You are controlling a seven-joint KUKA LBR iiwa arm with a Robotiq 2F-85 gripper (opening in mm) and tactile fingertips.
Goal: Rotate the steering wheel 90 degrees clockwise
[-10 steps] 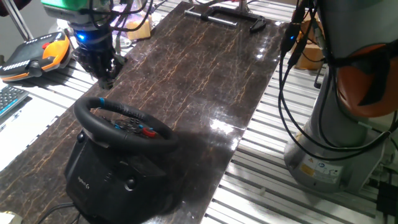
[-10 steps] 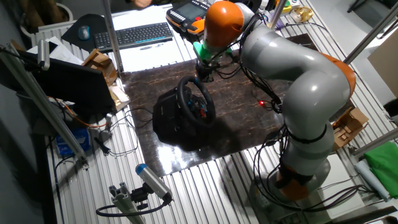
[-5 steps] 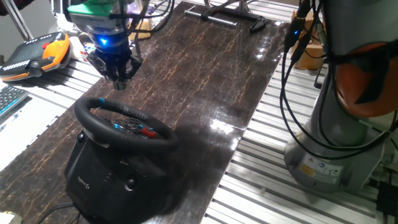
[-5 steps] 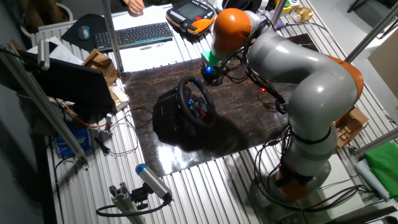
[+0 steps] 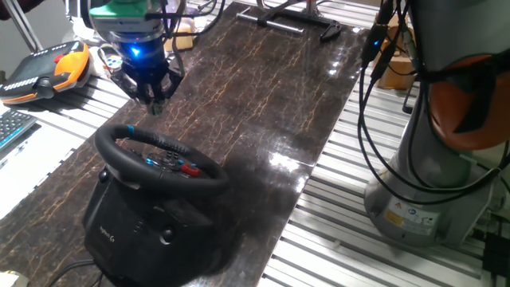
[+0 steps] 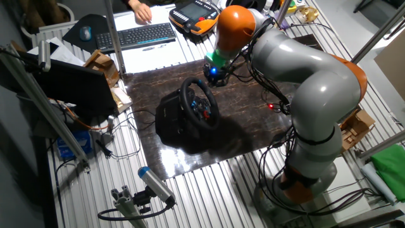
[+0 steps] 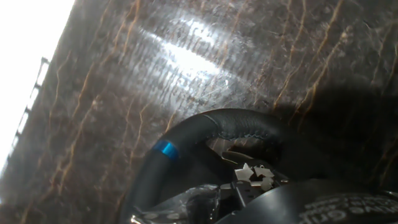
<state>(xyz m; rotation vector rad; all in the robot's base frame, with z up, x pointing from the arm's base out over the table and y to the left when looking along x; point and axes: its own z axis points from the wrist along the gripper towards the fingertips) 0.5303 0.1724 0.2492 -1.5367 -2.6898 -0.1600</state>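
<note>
dark marbled board (image 5: 263, 88) covers the middle of a slatted aluminium table (image 5: 351, 215), glossy, with glare patches. wheel (image 5: 158, 155) sits at the near end of the board in one fixed view, rim tilted back on its bulky black base (image 5: 151, 235); blue rim mark (image 5: 131, 129) at the far upper-left of the rim, red and blue buttons on the hub. from the other fixed view the wheel (image 6: 201, 103) faces the arm, base (image 6: 174, 123) behind it toward the monitor side. gripper (image 5: 153, 102) hangs above the board just beyond the wheel's far rim, apart from it, fingers pointing down, blue light glowing on the hand above them. fingertips look close together, but cannot tell for sure whether the pincer is closed; nothing seen between them. in the other fixed view the gripper (image 6: 214, 79) is near the wheel's top edge, under the orange wrist joint (image 6: 235, 25). hand view: rim (image 7: 205, 134) fills the lower frame, blue mark (image 7: 165, 149) on its left arc, stitched leather visible, board (image 7: 155, 68) beyond; fingers partly visible at the bottom here. orange-and-black controller (image 5: 48, 68) lies off the board to the left, beside a keyboard (image 5: 12, 127). keyboard (image 6: 139, 35) and a person's hand (image 6: 140, 9) show at the far side in the other view. metal frame piece (image 5: 291, 20) rests at the board's far end. arm pedestal (image 5: 430, 183) stands right, cables hanging.
</note>
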